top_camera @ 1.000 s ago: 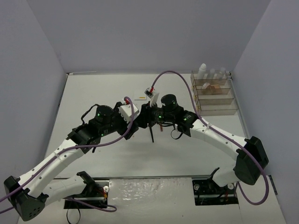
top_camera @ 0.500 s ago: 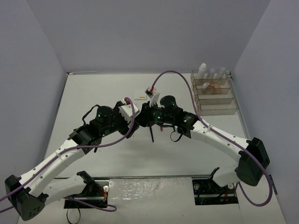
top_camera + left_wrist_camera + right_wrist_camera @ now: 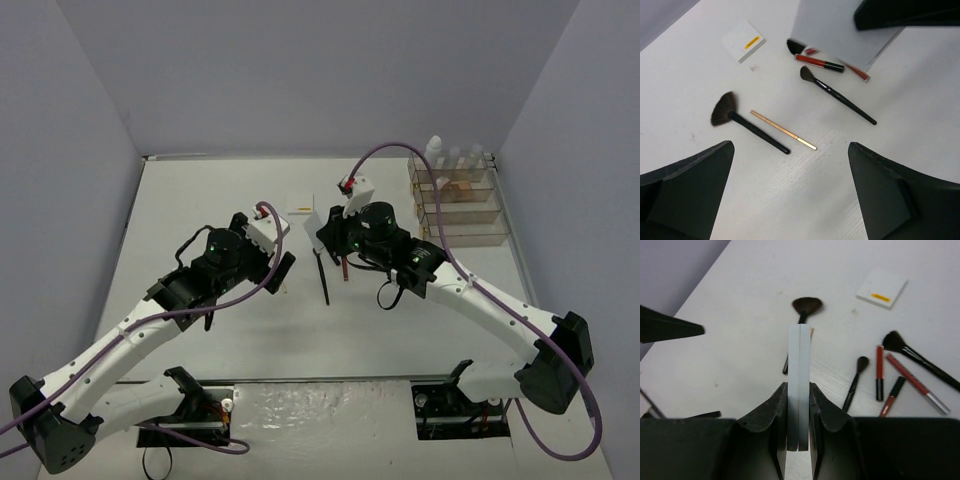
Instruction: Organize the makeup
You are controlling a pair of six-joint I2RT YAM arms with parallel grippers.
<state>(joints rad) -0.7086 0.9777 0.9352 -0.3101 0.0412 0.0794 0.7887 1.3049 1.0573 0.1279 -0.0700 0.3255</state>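
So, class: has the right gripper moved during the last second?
Yes. In the top view the right gripper, shut on a thin white pad, has shifted right, toward the fixed clear organizer.

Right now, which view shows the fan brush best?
Left wrist: fan brush lies whole, unobstructed. Right wrist: bristles show, the pad in the right gripper hides most of the handle. Top external: can't pick it out among the arms.

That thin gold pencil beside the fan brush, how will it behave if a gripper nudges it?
Probably stiff and light: the gold pencil looks like a thin straight stick. Lying flat on the smooth white table, it may roll or skid when nudged.
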